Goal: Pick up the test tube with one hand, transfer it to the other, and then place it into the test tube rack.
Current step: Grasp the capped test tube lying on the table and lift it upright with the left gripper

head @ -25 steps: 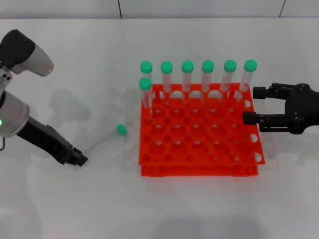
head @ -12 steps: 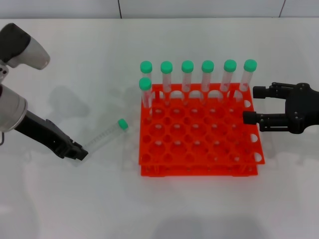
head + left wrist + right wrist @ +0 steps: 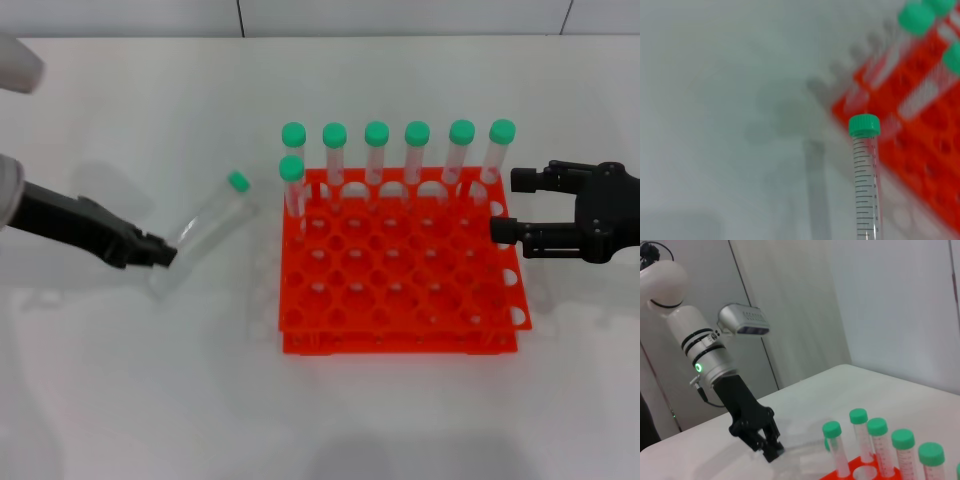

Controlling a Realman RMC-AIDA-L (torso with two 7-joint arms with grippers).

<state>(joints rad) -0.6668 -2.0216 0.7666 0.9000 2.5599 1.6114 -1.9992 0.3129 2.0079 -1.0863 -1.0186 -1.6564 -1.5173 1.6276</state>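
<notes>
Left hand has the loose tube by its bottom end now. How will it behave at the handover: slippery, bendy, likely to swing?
The test tube, held low by the left hand, looks stiff, empty and probably light. Its smooth clear wall may slip or pivot. Its free green-capped end could swing, so the right hand, waiting by the test tube rack, should grip mid-length.

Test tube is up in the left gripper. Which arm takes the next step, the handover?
Right, probably. The left gripper holds the test tube by its bottom end, green cap free and tilted toward the test tube rack. The right gripper waits open beside the rack's right edge, empty.
</notes>
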